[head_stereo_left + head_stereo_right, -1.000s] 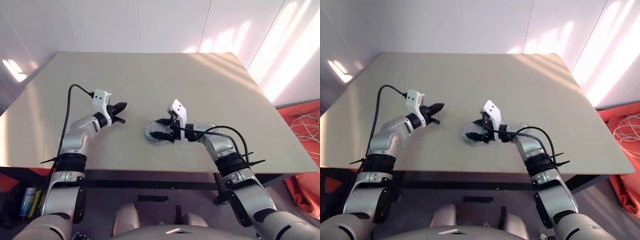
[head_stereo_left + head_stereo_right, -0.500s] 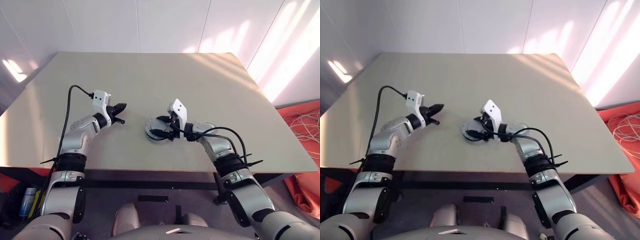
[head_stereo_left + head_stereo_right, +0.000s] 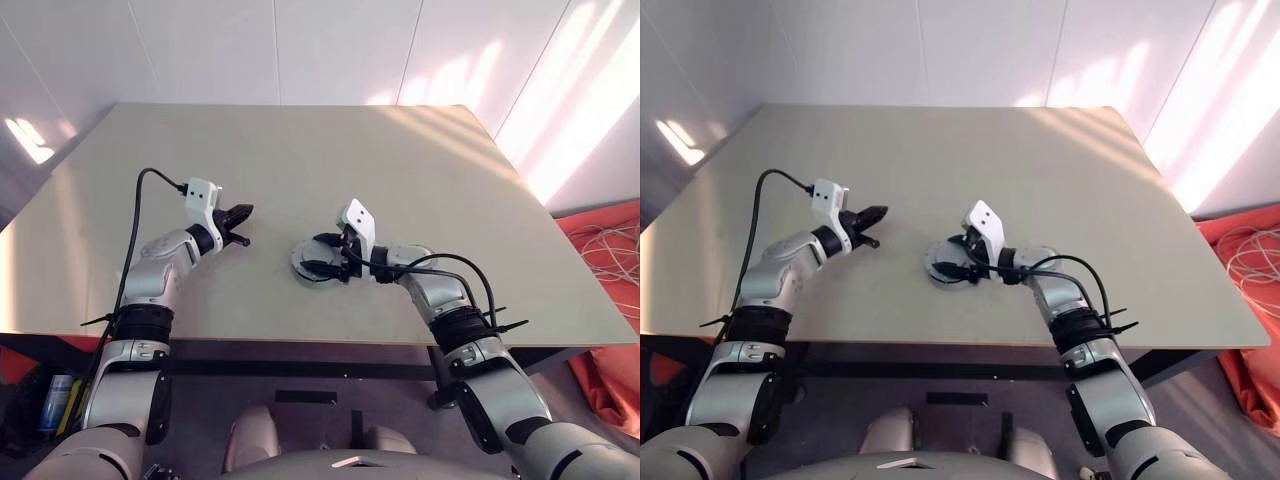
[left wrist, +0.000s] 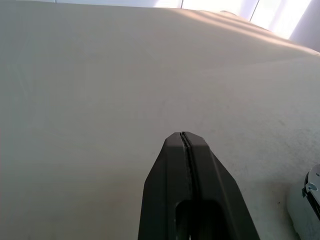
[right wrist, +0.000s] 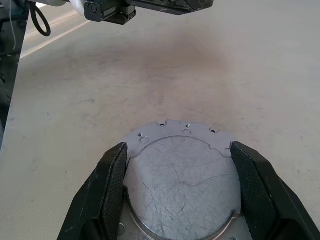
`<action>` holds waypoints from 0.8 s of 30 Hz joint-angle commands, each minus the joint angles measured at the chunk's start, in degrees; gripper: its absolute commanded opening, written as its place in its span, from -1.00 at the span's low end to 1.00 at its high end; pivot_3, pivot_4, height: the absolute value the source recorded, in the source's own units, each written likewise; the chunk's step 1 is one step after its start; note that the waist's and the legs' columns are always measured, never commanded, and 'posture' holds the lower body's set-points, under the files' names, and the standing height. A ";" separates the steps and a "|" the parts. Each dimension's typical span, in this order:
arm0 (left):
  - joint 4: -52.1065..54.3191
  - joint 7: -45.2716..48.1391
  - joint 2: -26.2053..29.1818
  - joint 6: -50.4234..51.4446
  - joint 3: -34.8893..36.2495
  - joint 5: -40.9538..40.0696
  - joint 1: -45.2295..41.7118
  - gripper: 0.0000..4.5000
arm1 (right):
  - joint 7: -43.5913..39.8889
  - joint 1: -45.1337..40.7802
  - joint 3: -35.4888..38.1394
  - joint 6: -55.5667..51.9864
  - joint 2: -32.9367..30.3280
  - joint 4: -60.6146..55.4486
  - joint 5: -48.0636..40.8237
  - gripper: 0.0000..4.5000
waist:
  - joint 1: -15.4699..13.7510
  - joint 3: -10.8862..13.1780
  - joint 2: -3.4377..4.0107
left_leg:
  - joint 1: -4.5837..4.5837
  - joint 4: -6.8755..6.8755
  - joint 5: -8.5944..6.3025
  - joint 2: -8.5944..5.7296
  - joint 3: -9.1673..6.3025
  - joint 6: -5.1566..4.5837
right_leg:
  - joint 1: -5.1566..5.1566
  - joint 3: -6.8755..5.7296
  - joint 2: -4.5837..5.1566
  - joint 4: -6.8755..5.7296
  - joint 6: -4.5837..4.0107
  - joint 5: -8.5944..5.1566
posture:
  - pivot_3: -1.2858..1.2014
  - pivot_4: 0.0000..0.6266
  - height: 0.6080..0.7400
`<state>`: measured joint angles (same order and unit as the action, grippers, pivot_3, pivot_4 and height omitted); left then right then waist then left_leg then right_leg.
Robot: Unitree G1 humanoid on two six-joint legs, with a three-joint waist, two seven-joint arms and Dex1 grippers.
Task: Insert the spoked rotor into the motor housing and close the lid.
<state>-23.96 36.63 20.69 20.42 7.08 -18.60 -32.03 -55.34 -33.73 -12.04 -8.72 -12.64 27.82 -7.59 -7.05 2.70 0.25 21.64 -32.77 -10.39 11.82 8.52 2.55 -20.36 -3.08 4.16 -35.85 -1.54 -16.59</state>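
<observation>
A: Which step is this?

B: The closing one, I'd say. The right gripper [image 3: 316, 256] has its two fingers spread wide on either side of the lid [image 5: 182, 177], a round scratched silver disc. It sits on a flanged grey base with small holes round its edge, which I take to be the motor housing [image 5: 176, 129], near the middle of the table [image 3: 300, 160] and toward the robot's side.

A: Is the lid actually held?

B: The fingers sit right at its rim on both sides; whether they press it I cannot tell. No rotor shows, so it is probably already under the lid, though that's a guess.

A: And the left gripper [image 3: 242, 213]?

B: Shut tight, fingers pressed together, holding nothing. It hangs over bare table well to the left of the housing.

A: What does the next move call for?

B: Seating the lid flat and centred on the housing, then letting go without dragging it sideways. A tilt could leave it cocked on the rim.

A: Anything in the way?

B: Nothing near it.
</observation>
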 commanded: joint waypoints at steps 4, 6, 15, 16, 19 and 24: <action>1.67 0.10 0.67 -0.84 0.42 0.16 -0.89 -1.00 | 1.07 -1.27 0.13 2.49 0.19 1.23 1.18 0.41 | 0.00 0.00 0.00 | 0.00 0.00 0.00 0.00 0.00 0.00 | 0.00 0.00 0.00 0.00 0.00 0.00 | 0.03 -1.00 1.00; 1.71 0.07 0.66 -0.83 0.41 0.16 -0.85 -1.00 | 0.94 -1.07 -0.12 2.98 0.05 1.88 1.65 0.41 | -0.01 0.00 0.00 | -0.01 -0.02 0.00 0.00 0.00 0.00 | 0.02 0.00 0.00 -0.02 0.00 0.00 | 0.03 -1.00 1.00; 1.35 0.05 0.66 -0.94 0.43 0.20 -1.02 -1.00 | 0.32 -0.69 -0.48 3.69 -0.44 3.07 2.24 0.41 | -0.02 0.00 0.00 | -0.04 -0.06 0.00 0.00 0.00 0.00 | 0.06 0.00 0.01 -0.02 0.01 0.01 | 0.03 -1.00 1.00; 1.33 0.07 0.66 -0.95 0.43 0.20 -1.03 -1.00 | 0.23 -0.64 -0.49 3.63 -0.50 3.03 2.23 0.41 | -0.02 0.00 0.00 | -0.04 -0.06 0.00 0.00 0.00 0.00 | 0.06 0.00 0.01 -0.02 0.01 0.01 | 0.03 -1.00 1.00; 1.27 0.09 0.66 -0.97 0.43 0.20 -1.04 -1.00 | -0.19 -0.50 -0.54 3.51 -0.76 2.96 2.15 0.41 | -0.05 0.00 0.00 | -0.04 -0.06 0.00 0.00 0.00 0.00 | 0.06 0.00 0.01 -0.02 0.01 0.01 | 0.03 -1.00 1.00; 1.28 0.06 0.65 -0.98 0.44 0.21 -1.02 -1.00 | -0.37 -0.46 -0.30 3.16 -0.68 2.76 1.82 0.41 | -0.06 0.00 -0.01 | -0.04 -0.07 0.00 0.00 0.00 0.00 | 0.07 0.00 0.01 -0.02 0.01 0.01 | 0.03 -1.00 1.00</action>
<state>-23.95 36.60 20.70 20.42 7.08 -18.60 -32.02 -55.47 -33.95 -12.31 -5.29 -12.69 30.25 -6.22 -7.11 2.70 0.24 21.60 -32.84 -10.39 11.82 8.52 2.55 -20.29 -3.08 4.17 -35.87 -1.53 -16.58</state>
